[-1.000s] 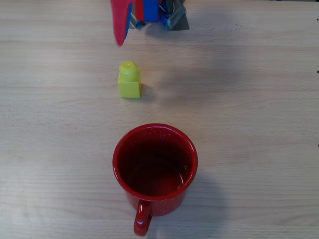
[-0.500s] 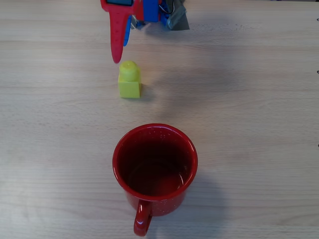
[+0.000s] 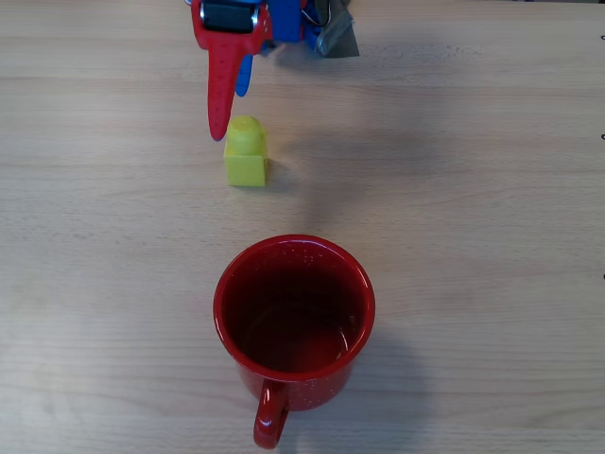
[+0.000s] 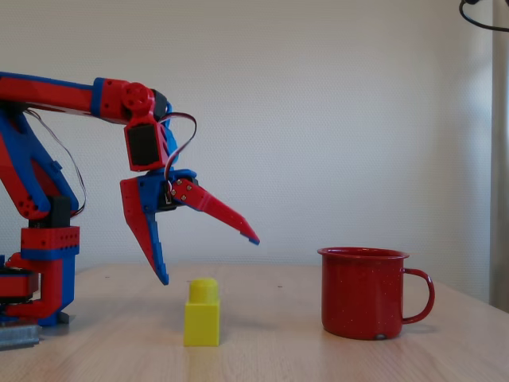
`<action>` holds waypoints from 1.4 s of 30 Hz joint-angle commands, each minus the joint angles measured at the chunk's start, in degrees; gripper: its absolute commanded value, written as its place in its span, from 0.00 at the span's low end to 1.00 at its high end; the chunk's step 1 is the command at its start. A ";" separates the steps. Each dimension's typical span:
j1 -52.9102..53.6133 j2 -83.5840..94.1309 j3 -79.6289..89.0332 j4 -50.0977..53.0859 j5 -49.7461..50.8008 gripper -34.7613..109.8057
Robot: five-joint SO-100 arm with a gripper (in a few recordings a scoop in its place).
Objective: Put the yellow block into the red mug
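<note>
Gripper (image 4: 208,259) of mine hangs spread wide above the small yellow plastic brick (image 4: 202,313), which stands mid-table on the pale wooden table (image 3: 473,189), toward its near edge, well apart from the glossy red enamel mug (image 3: 294,322).

Red-and-blue plastic arm (image 4: 56,95), black servo blocks, thin looping cables, pincer (image 4: 208,259) with pointed red and blue fingers.

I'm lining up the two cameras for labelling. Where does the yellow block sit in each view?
Overhead view: the yellow block stands upper centre-left, above the red mug, right by the tip of a red finger of the gripper.
Fixed view: the yellow block stands bottom centre-left on the table, left of the red mug, under the open jaws.
Shared landmark: the red mug.
</note>
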 commanded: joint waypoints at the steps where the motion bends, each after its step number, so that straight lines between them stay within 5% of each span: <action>1: -0.35 -0.62 -0.53 -1.49 1.58 0.60; 29: -3.60 -17.67 -0.88 -13.36 7.21 0.60; 42: -3.60 -18.02 -0.88 -15.91 6.68 0.38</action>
